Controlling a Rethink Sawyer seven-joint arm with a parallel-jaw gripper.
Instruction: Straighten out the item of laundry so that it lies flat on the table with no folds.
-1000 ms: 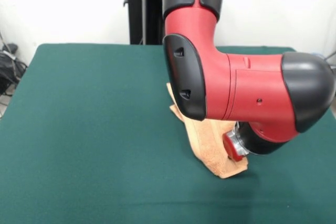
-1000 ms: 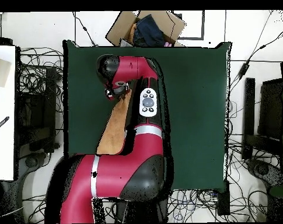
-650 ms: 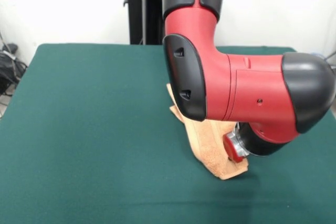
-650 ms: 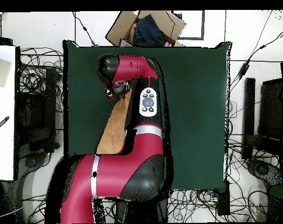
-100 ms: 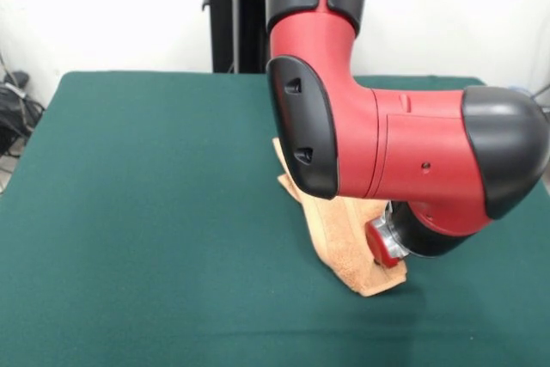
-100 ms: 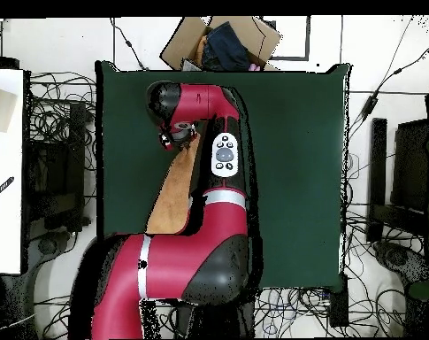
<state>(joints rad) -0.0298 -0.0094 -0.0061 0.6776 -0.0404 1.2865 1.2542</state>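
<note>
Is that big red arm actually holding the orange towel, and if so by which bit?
It cannot be told. The arm's wrist hides the gripper, which sits at the near end of the towel; the towel lies bunched into a long strip on the table.

Front camera: low and close, facing the dark green felt-covered table [image 5: 146,212] toward 12 o'clock. Overhead camera: high, straight down, whole table [image 6: 297,159] visible. Both share the red and black arm [image 5: 387,161].

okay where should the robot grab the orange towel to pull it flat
Probably the near end of the towel, coming down from above. In the front view it lies as a narrow strip on the table, most of it hidden under the arm, so that end is the exposed part. Pincer state: unclear.
</note>
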